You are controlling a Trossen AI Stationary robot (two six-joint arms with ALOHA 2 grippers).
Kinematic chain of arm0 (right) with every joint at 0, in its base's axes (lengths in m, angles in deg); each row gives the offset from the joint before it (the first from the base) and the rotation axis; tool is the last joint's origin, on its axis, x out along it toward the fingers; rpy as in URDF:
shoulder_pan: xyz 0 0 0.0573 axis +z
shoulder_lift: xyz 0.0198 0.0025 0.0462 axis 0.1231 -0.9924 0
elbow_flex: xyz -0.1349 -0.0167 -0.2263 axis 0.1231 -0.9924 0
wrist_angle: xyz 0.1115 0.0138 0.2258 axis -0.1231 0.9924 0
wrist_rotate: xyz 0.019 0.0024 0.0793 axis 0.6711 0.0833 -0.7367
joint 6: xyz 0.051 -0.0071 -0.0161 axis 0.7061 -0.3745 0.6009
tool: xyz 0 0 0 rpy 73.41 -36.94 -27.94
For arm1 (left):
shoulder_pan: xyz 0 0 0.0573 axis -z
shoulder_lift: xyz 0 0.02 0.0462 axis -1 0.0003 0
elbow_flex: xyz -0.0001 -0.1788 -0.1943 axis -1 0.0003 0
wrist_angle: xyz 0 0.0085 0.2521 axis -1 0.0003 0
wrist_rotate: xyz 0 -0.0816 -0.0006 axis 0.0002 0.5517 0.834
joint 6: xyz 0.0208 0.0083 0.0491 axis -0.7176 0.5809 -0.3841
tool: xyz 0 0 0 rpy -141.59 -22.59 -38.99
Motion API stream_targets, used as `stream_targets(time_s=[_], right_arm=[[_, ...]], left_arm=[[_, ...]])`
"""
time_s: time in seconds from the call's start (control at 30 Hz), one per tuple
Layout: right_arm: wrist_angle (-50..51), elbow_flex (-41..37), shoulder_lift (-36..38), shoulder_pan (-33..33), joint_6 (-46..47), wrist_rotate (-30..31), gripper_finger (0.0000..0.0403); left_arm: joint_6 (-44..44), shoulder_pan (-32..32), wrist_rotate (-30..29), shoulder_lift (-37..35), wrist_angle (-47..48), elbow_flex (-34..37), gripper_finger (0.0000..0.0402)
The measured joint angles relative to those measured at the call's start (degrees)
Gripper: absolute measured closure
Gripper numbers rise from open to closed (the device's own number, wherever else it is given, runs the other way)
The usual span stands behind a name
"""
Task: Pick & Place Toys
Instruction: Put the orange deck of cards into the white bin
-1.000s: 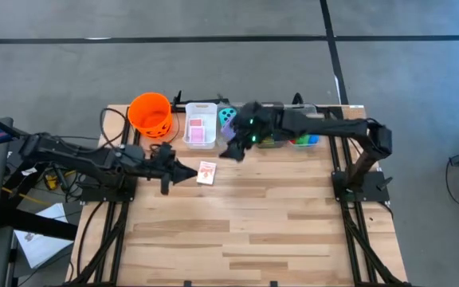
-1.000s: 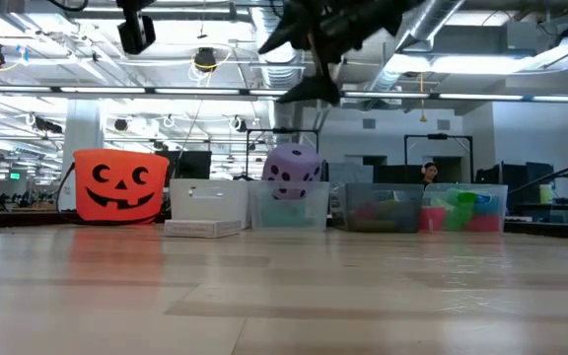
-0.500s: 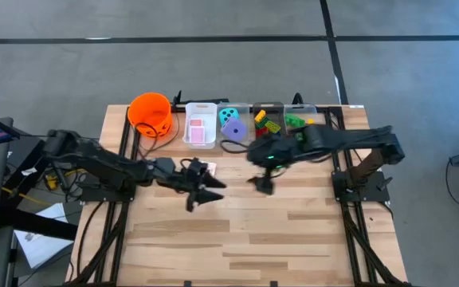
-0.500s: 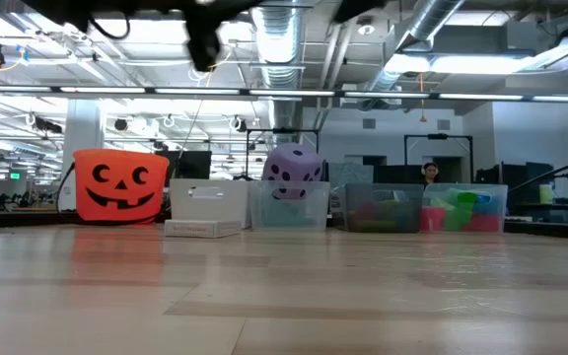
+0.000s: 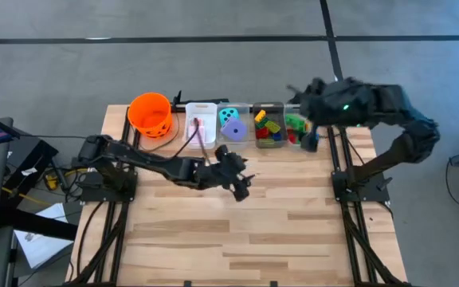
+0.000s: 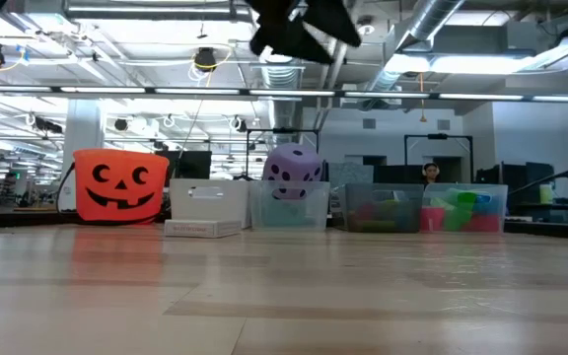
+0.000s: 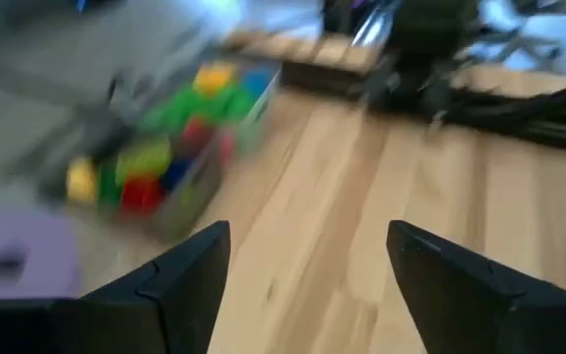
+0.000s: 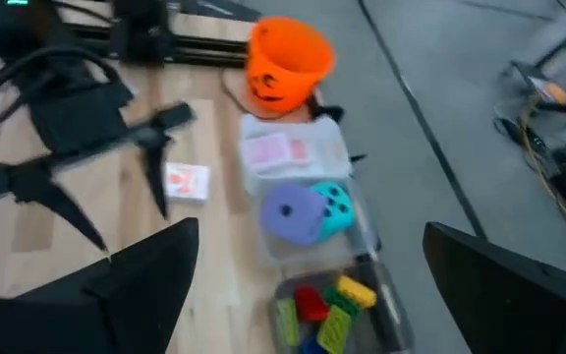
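Note:
Both grippers are empty. My left gripper [image 5: 241, 185] hangs open above the table's middle, and its wrist view shows nothing between the fingers of the left gripper [image 7: 308, 231]. My right gripper [image 5: 309, 142] is raised near the far right bins, and the right gripper [image 8: 311, 228] is open too. A purple die [image 8: 291, 214] and a teal die [image 8: 334, 208] sit in a clear bin. Colored bricks [image 5: 269, 127] fill the bin beside it. Pink-backed cards [image 5: 200, 126] lie in the white bin. One loose card [image 8: 187, 180] lies flat on the table by the left arm.
An orange pumpkin bucket [image 5: 150, 113] stands at the far left of the row of bins. A further clear bin [image 5: 297, 123] with green and blue pieces ends the row on the right. The near half of the wooden table [image 5: 253, 239] is bare wood.
My left gripper has swept from the table's left toward its middle, passing over the loose card, and has opened. My right gripper has left the dice bin, swung out over the table, then risen and drawn back toward the far right corner, rolling as it went.

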Motion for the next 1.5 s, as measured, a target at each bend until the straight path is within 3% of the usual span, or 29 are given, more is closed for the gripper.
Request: stream_targets(time_s=[0.1,0.4,0.57,0.8,0.97,1.17,1.33,1.5], right_arm=[[-0.81,0.05,2.22,-2.24,0.37,0.05,0.0020],[-4.31,-0.08,3.70,-3.94,-2.15,-0.24,0.0020],[-3.55,-0.15,1.89,-3.92,-6.03,-0.59,0.0020],[-3.51,-0.05,-0.92,-3.94,-11.59,-5.57,0.0020],[-3.66,-0.06,-2.70,-4.22,-15.19,-7.85,0.0020],[-4.24,-0.08,-4.47,-5.19,-15.73,-7.85,0.0020],[-4.11,-0.08,-4.44,-6.26,-15.07,-7.80,0.0020],[-4.09,-0.08,-4.39,-7.30,-13.00,-7.77,0.0020]], left_arm=[[13.13,0.89,-0.46,0.18,13.68,-3.50,0.0133],[47.27,7.08,-0.60,-0.30,39.49,-3.30,0.0133],[60.23,9.02,-3.27,-0.31,38.35,0.50,0.0133],[70.48,10.32,-3.07,0.31,21.87,12.08,0.0119],[72.93,10.39,3.98,0.25,10.06,19.48,0.0088],[82.01,10.93,8.62,0.27,6.59,23.68,0.0069],[82.37,12.46,6.27,0.18,2.02,24.60,0.0070],[82.35,14.40,-3.32,0.20,3.31,24.75,0.0073]])
